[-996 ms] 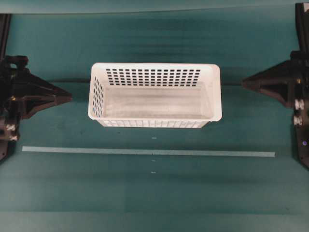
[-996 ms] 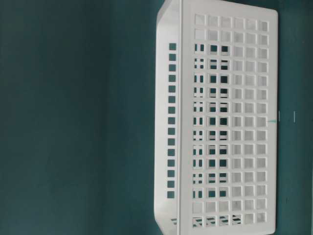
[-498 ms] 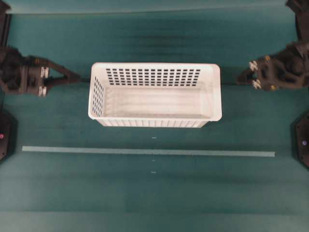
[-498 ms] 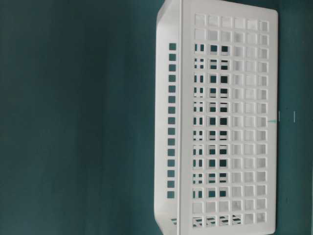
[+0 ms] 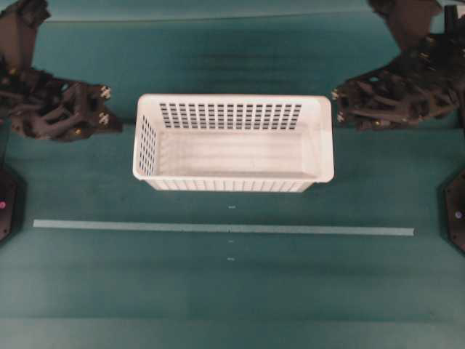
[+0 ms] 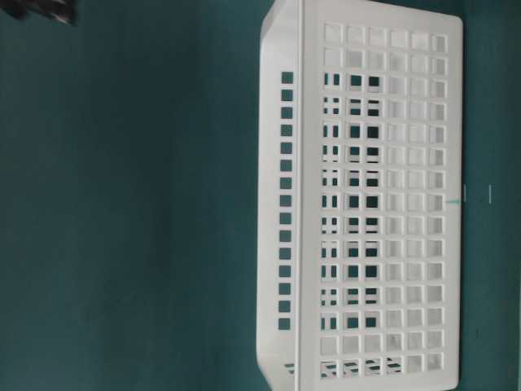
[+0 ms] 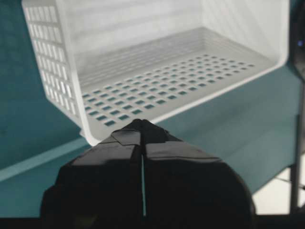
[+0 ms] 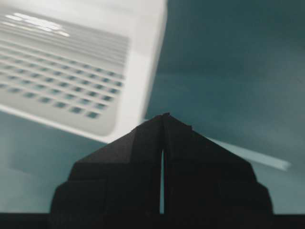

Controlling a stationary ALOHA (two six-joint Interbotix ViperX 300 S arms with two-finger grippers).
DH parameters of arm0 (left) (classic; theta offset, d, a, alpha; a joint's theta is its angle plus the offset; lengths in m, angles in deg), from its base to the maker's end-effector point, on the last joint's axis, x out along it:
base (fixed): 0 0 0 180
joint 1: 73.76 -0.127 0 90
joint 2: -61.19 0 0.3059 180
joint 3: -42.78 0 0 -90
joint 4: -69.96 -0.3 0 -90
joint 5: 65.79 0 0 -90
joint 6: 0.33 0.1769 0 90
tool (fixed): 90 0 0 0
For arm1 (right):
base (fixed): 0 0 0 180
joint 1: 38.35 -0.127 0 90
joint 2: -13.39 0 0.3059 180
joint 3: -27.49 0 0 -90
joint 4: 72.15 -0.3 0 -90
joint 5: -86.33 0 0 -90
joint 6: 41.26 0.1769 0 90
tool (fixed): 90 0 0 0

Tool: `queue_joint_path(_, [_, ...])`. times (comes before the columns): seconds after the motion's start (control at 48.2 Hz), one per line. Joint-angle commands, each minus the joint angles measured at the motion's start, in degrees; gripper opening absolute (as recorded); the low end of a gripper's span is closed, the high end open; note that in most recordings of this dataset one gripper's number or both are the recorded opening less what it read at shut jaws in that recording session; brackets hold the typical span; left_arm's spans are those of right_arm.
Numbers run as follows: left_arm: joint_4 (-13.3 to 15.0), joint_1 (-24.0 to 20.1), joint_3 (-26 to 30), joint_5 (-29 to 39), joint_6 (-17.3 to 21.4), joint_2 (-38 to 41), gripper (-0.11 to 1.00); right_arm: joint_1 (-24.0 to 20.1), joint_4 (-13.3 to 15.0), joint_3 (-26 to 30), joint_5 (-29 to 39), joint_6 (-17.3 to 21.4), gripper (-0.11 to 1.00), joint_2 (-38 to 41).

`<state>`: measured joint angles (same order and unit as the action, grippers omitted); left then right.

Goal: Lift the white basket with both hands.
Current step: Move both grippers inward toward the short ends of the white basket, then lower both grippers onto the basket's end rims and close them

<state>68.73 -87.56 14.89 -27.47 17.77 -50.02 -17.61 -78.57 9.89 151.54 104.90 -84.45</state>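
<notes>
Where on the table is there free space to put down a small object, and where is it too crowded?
Free: the wide strip of green table in front of the pale tape line, and the band behind the white basket. Crowded: both short ends of the basket, where the left end effector and right end effector sit close, both shut.

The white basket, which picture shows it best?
The overhead view: the whole white basket fits, rim and inside, between both pincers. The table-level view shows only a holed wall, cut off at the bottom edge. The left wrist view shows one end and the inside; the right wrist view is blurry.
</notes>
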Motion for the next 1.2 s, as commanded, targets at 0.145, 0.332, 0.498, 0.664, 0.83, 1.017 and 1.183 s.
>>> queue_joint_path(0.145, [-0.4,-0.2,3.6,4.9,0.5,3.1,-0.04,-0.6,-0.1,3.5,0.9,-0.3,0.04,3.6])
queue_joint_path(0.332, [-0.4,-0.1,3.9,5.7,0.3,3.4,0.0,-0.6,0.1,2.8,0.6,0.4,0.09,3.6])
queue_joint_path(0.498, [-0.4,-0.2,3.8,5.6,0.9,3.9,0.1,-0.6,0.0,2.6,-2.2,0.2,0.16,4.1])
queue_joint_path(0.664, [-0.4,-0.1,3.8,5.8,1.7,4.0,0.4,-0.6,-0.1,1.4,-6.9,0.3,0.39,4.9])
queue_joint_path(0.83, [-0.4,-0.1,3.5,5.5,1.7,4.4,0.87,-0.7,-1.0,0.4,-6.8,0.4,0.76,5.3])
queue_joint_path(1.017, [-0.4,-0.4,2.8,4.8,1.4,5.7,0.93,-0.4,-1.0,-1.1,-7.4,0.4,0.9,5.5])
queue_joint_path(1.183, [-0.4,-1.0,2.5,3.3,1.7,9.3,0.92,-0.2,-1.0,-2.5,-9.5,1.8,0.9,7.1])
